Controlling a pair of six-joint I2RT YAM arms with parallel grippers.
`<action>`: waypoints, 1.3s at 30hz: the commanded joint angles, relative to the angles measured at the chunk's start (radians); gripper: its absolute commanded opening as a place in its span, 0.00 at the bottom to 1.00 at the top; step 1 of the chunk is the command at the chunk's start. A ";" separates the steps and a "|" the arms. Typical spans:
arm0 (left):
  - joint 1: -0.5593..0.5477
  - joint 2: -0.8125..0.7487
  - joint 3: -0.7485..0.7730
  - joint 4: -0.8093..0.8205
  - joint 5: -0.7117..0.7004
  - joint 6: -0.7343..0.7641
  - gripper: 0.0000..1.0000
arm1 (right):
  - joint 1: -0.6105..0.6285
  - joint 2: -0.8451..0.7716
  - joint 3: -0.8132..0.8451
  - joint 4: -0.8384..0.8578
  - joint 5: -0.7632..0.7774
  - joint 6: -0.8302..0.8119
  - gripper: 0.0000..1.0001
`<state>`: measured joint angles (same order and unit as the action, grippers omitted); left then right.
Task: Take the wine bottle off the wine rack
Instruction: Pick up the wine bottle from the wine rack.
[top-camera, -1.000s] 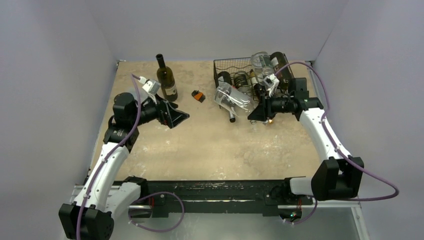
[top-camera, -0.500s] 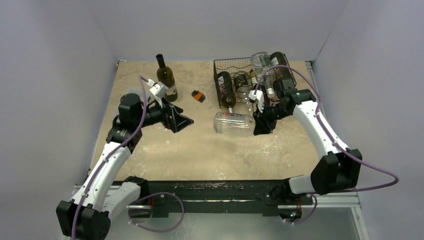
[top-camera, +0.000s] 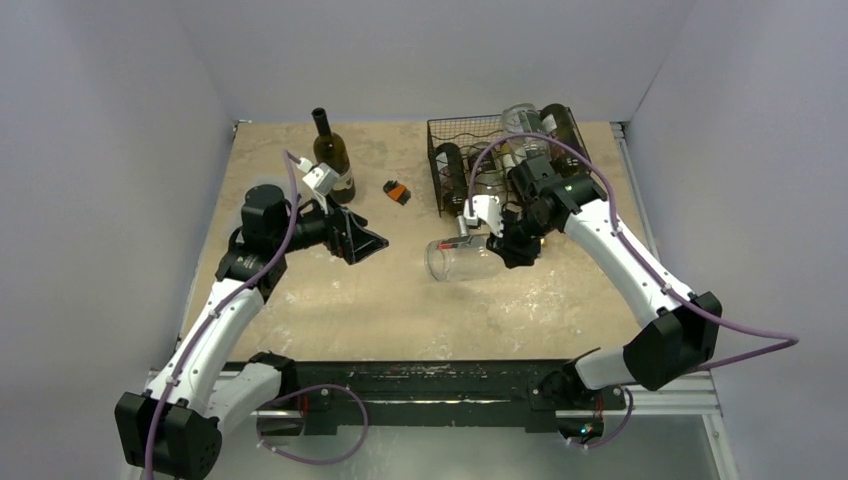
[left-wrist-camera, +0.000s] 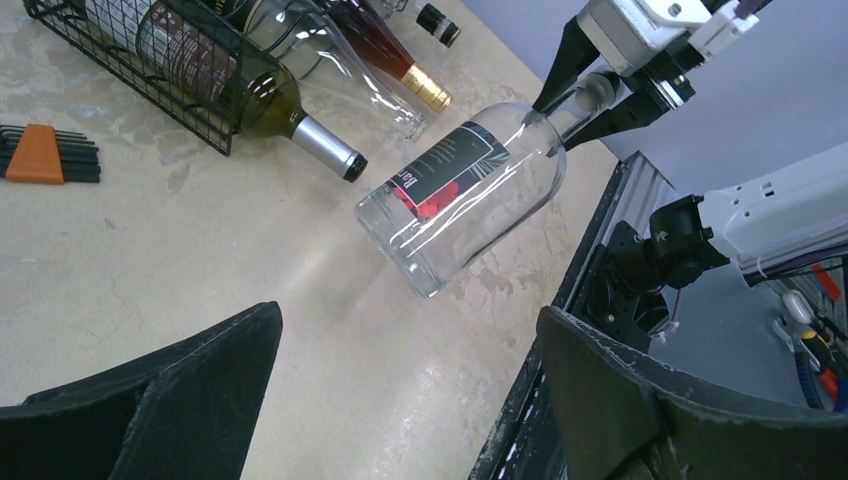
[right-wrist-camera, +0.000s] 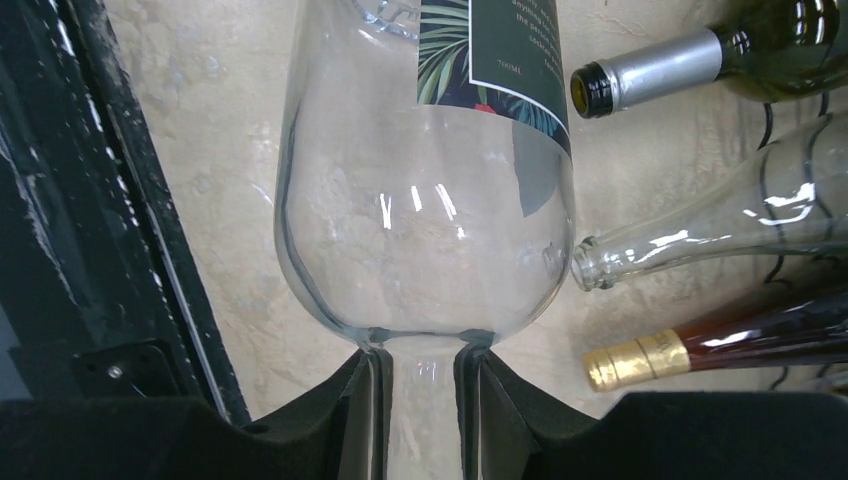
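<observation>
A clear wine bottle (top-camera: 458, 258) with a dark leafy label hangs tilted over the table, just in front of the black wire wine rack (top-camera: 462, 131). My right gripper (top-camera: 508, 241) is shut on its neck. In the right wrist view the fingers (right-wrist-camera: 365, 400) clamp the neck just below the shoulder of the bottle (right-wrist-camera: 400, 220). The left wrist view shows the same bottle (left-wrist-camera: 460, 190) base-down and off the rack (left-wrist-camera: 120, 80). My left gripper (top-camera: 366, 241) stands wide open to the bottle's left, with nothing between its fingers (left-wrist-camera: 200, 400).
Dark bottles (top-camera: 450, 168) and a clear one (top-camera: 520, 120) lie in the rack, necks toward the table. A green bottle (top-camera: 333, 160) stands upright at the back left. An orange hex-key set (top-camera: 398, 192) lies beside it. A black rail (top-camera: 420, 380) runs along the near edge.
My right arm has drawn the clear bottle away from the rack, toward the near side. My left gripper has shifted slightly right and stayed open.
</observation>
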<state>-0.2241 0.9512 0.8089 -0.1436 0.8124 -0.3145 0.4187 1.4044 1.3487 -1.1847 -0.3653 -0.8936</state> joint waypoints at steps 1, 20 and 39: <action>-0.004 0.015 0.019 0.027 0.022 -0.004 1.00 | 0.061 -0.010 0.111 0.011 0.040 -0.088 0.00; -0.004 0.049 0.014 0.052 0.042 -0.031 1.00 | 0.245 -0.107 0.023 0.062 0.348 -0.335 0.00; -0.196 0.103 -0.100 0.202 0.150 0.091 1.00 | 0.500 -0.061 -0.120 0.142 0.662 -0.496 0.00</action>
<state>-0.3614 1.0473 0.7380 -0.0059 0.9474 -0.3256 0.8711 1.3617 1.2350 -1.1477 0.1982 -1.3499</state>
